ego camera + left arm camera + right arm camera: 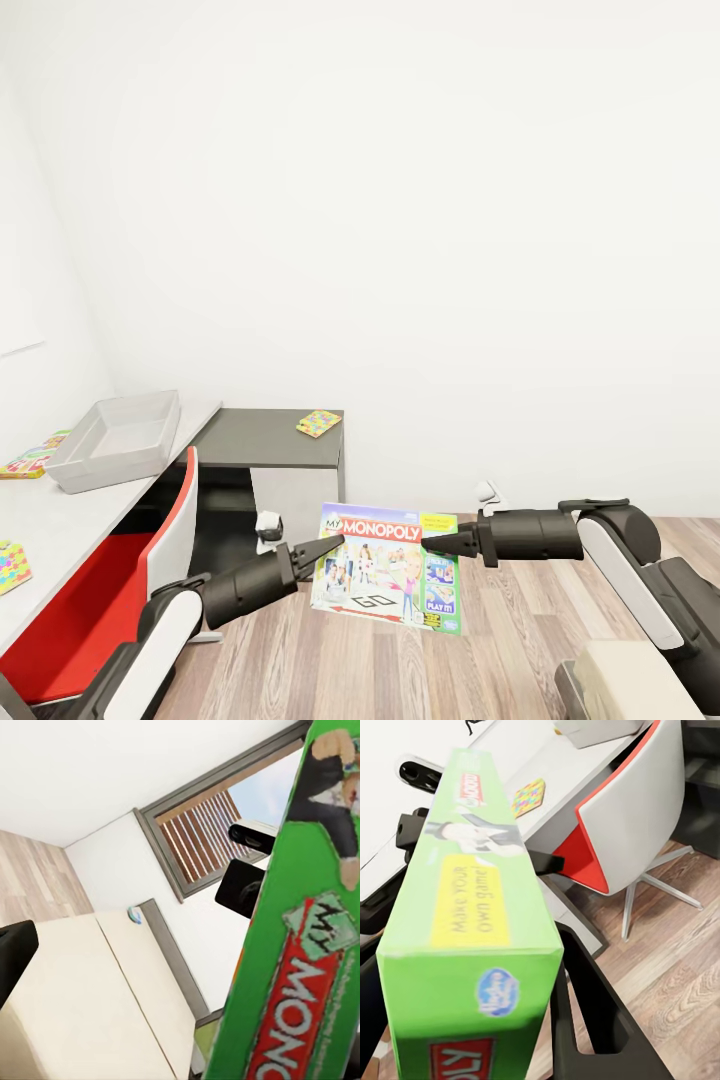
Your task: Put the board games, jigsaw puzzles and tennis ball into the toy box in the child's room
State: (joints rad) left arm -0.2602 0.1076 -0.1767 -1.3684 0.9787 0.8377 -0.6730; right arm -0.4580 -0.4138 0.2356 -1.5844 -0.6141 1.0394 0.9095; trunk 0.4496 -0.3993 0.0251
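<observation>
A green Monopoly board game (385,580) hangs upright above the wood floor between my two arms. My right gripper (437,545) is shut on its right edge, and its dark fingers (592,1020) flank the box (472,915). My left gripper (322,556) touches the box's left edge. Its one visible finger (13,956) stands apart from the box (300,967), so it is open. The light grey toy box (100,470) sits on the pale table (60,520) at the left. One jigsaw puzzle (319,423) lies on the dark desk section, another (10,567) near the table's front. The tennis ball is out of view.
A red and white swivel chair (110,590) stands tucked at the table, between me and the toy box. A colourful flat item (35,455) lies to the left of the toy box. The beige bed (90,997) appears in the left wrist view. A white wall lies ahead.
</observation>
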